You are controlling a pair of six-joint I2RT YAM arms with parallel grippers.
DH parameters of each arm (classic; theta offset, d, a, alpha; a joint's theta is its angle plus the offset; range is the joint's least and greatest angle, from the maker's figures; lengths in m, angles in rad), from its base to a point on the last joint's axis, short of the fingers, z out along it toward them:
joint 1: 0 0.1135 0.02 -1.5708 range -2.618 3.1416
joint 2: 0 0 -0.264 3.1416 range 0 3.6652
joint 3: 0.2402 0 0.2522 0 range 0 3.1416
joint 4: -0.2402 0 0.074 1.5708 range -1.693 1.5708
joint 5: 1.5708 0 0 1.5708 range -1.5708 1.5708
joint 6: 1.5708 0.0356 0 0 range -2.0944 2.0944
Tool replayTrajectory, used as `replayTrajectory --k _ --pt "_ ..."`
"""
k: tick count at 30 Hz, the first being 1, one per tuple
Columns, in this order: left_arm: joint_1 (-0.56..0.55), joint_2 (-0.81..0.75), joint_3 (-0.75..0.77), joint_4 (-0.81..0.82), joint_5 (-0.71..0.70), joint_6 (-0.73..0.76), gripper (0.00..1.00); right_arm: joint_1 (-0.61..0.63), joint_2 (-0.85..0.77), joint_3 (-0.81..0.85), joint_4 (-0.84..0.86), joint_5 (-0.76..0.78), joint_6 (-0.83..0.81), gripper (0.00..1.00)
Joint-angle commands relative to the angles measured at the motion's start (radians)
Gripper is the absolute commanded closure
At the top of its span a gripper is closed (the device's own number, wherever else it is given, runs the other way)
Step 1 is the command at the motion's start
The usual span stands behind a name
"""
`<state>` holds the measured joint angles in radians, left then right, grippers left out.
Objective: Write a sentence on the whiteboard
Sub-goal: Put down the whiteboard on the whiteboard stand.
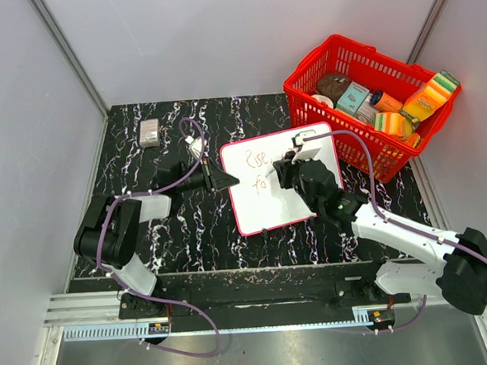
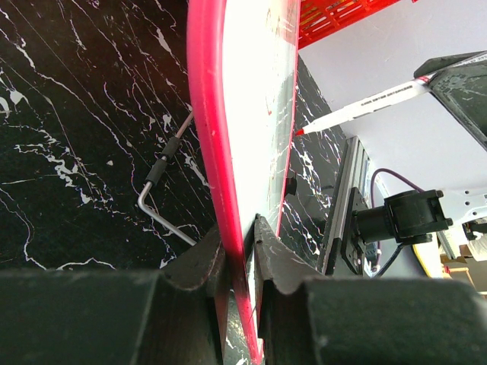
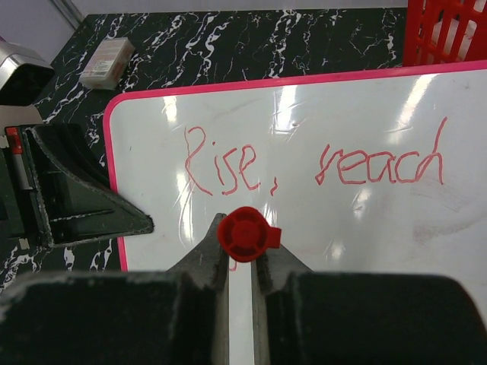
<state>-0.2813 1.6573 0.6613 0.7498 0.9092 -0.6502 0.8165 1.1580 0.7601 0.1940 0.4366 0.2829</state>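
Left gripper (image 2: 240, 232) pinches the whiteboard (image 2: 255, 91) rim; right gripper (image 3: 240, 255) clamps a marker (image 3: 247, 233)

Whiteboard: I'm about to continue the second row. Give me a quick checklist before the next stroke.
1. Left gripper clamped on the whiteboard at its red rim: ok.
2. Right gripper shut on the marker: ok.
3. Marker tip touching the board: cannot tell; in the left wrist view it sits right at the surface.
4. First row legible, reads "Rise, reach": ok.
5. Second row complete: not ok, only a couple of letters are there.
6. Bare white space below the second row: ok.
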Motion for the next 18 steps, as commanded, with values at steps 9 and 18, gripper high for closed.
replayTrajectory --k 9,18 --pt "-0.018 -0.024 0.020 0.017 -0.009 0.089 1.00 -0.031 0.043 -0.008 0.035 0.004 0.005 1.00" --pt "-0.019 -0.025 0.020 0.017 -0.009 0.090 1.00 -0.033 0.022 -0.048 0.015 -0.030 0.029 1.00"
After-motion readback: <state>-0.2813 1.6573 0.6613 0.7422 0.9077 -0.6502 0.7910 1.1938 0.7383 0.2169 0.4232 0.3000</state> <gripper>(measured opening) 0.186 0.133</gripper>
